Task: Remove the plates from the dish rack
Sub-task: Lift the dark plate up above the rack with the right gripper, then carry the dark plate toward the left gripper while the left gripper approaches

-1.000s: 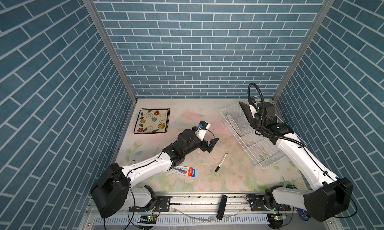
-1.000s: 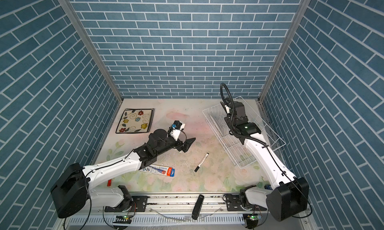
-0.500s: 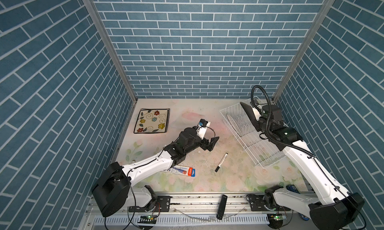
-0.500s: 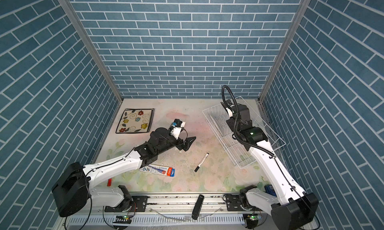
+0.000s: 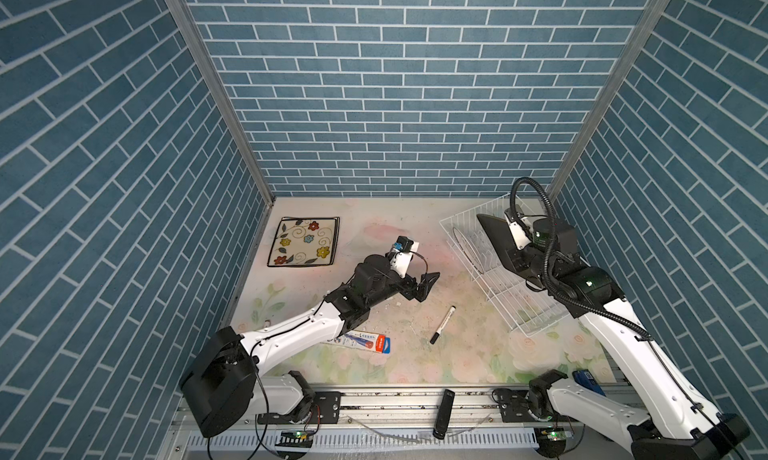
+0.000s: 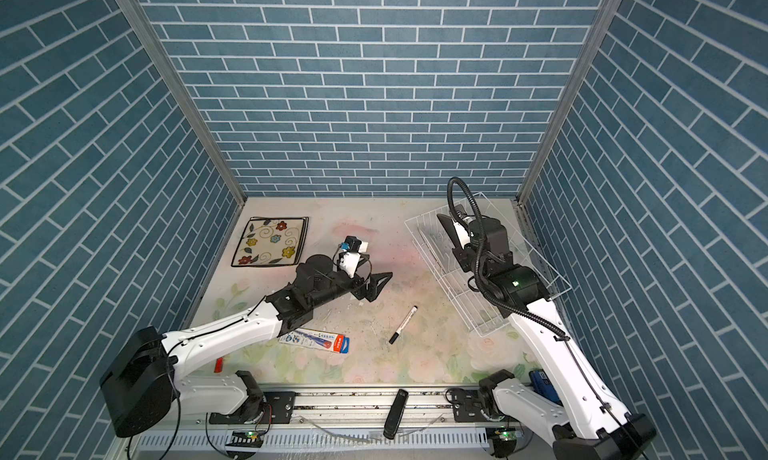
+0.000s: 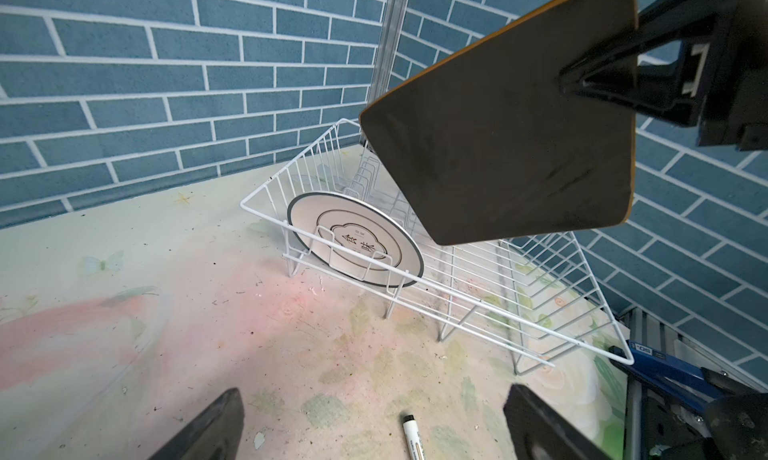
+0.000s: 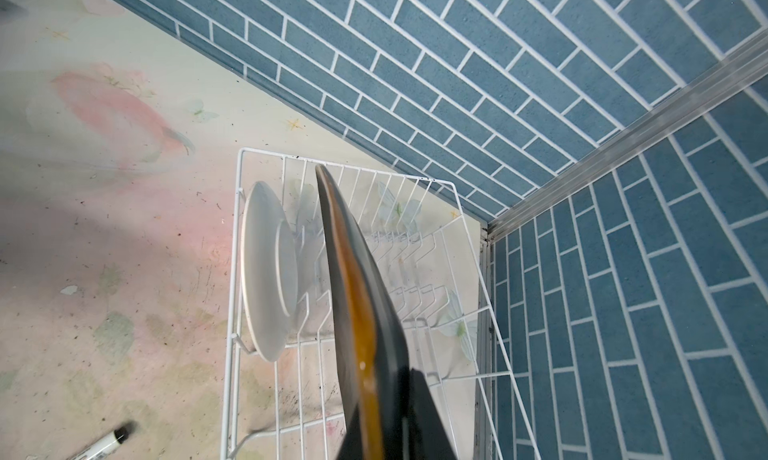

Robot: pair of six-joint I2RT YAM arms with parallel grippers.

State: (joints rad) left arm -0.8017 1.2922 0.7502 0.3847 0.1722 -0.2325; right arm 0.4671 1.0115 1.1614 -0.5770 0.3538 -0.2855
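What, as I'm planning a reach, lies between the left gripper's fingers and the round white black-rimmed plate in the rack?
Bare floral tabletop, then the white wire dish rack's front wires, per left wrist view.

A black-and-white marker pen [image 5: 442, 325] lies slantwise on the pastel floral table [image 5: 395, 233]. To its left, nearer the front edge, lies a flat white, blue and red packet [image 5: 365, 340]. A slim black bar [image 5: 443, 407] rests across the metal front rail [image 5: 374, 399], and a blue object [image 5: 587, 380] sits at the front right corner. Blue brick-patterned walls [image 5: 395, 83] enclose three sides.
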